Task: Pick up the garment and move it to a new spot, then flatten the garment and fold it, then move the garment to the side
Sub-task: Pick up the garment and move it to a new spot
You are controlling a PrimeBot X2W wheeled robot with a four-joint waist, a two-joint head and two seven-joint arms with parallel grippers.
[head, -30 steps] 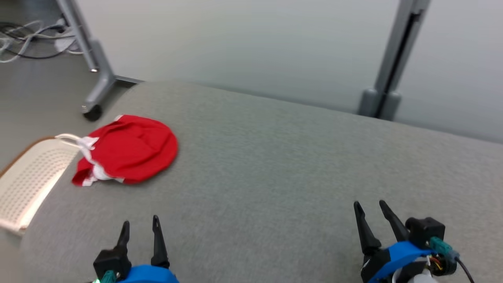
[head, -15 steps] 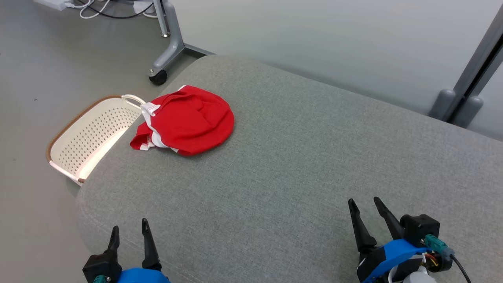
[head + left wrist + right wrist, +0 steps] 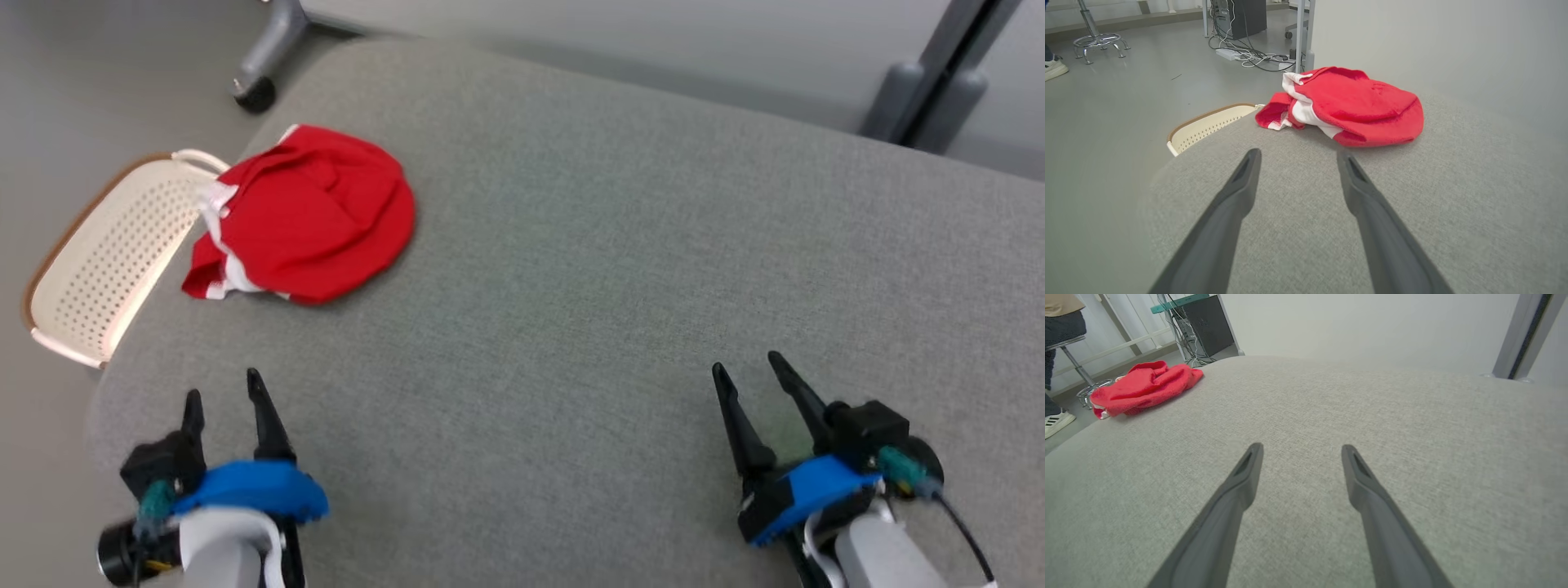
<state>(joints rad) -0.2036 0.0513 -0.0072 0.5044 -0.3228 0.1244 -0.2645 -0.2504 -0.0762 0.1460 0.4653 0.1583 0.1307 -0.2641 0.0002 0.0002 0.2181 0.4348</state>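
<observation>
Red garment on grey table

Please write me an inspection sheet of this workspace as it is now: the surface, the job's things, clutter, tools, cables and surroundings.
Surface: grey fabric-covered table, rounded left corner.
Job's things: red garment, crumpled, white trim, near the far left corner, not held.
Clutter: cream perforated basket beside the table's left edge.
Tools: left tool and right tool both open, at the near side, apart from the garment.
Cables: white and black cables on the floor beyond the garment.
Surroundings: wheeled frame leg, stool, a person's shoe.
</observation>
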